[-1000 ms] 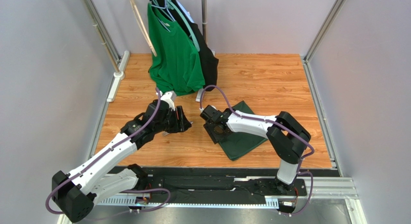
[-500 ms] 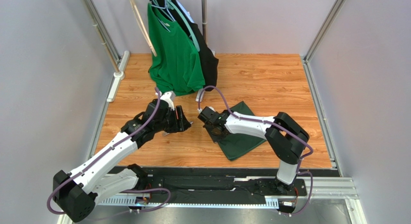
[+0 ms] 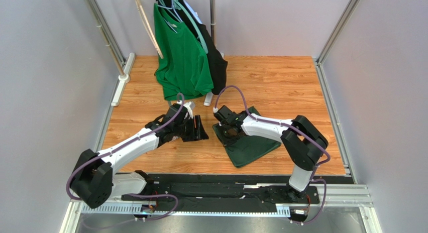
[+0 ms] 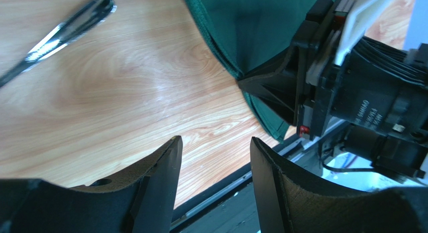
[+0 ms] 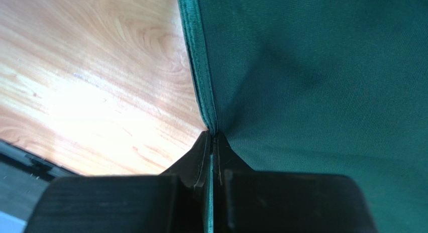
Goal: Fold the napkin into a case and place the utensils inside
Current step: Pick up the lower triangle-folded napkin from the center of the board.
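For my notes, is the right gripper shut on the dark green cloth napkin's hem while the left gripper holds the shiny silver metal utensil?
No: the left wrist view shows the left gripper open and empty, the shiny silver metal utensil lying apart from it. The right gripper is shut on the hem of the dark green cloth napkin.
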Controlling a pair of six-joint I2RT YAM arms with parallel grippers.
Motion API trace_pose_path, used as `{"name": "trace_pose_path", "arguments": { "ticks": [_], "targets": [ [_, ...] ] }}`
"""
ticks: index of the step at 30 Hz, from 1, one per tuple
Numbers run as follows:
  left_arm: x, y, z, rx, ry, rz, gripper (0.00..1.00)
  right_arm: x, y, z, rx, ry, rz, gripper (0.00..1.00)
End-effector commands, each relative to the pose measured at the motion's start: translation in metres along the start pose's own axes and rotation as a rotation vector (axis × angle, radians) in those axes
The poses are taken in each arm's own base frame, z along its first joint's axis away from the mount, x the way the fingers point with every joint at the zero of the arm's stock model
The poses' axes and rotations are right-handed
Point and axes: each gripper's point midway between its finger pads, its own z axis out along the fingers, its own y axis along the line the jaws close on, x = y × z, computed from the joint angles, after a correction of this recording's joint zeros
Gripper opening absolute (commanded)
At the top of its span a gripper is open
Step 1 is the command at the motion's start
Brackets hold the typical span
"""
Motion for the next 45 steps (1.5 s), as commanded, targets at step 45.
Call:
{"name": "trace_pose_path", "arguments": {
  "ticks": [45],
  "targets": [
    [-0.005,-0.012,0.111,0.02,0.162,-0.539,0.48,-0.023,0.018,-0.026,-0.357,-0.128,0.199,0.0]
  ]
}}
